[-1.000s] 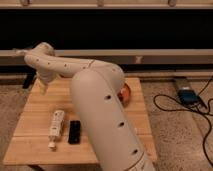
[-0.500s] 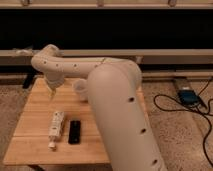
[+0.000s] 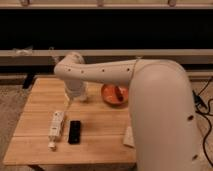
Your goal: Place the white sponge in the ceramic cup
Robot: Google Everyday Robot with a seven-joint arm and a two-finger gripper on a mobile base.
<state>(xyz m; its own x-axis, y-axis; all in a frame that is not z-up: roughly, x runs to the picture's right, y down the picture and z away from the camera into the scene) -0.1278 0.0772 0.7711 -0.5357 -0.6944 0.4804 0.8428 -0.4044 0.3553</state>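
Note:
The white sponge (image 3: 128, 136) lies near the table's front right, an off-white block half hidden behind my arm. The ceramic cup (image 3: 83, 93) stands at the back middle of the wooden table (image 3: 100, 145), mostly covered by my wrist, left of the orange-red bowl (image 3: 114, 94). My gripper (image 3: 70, 101) hangs down from the bent white arm, right beside the cup and well above the table. It is far from the sponge, and nothing shows in it.
A white remote-like stick (image 3: 55, 128) and a black flat slab (image 3: 74, 131) lie at the front left. My big white arm (image 3: 160, 110) covers the table's right side. A dark wall and a ledge (image 3: 40, 53) run behind; cables (image 3: 204, 102) lie on the floor at the right.
My arm has swung right: its elbow and the gripper moved from the table's back left corner to the back middle, by the cup. The things on the table have not moved.

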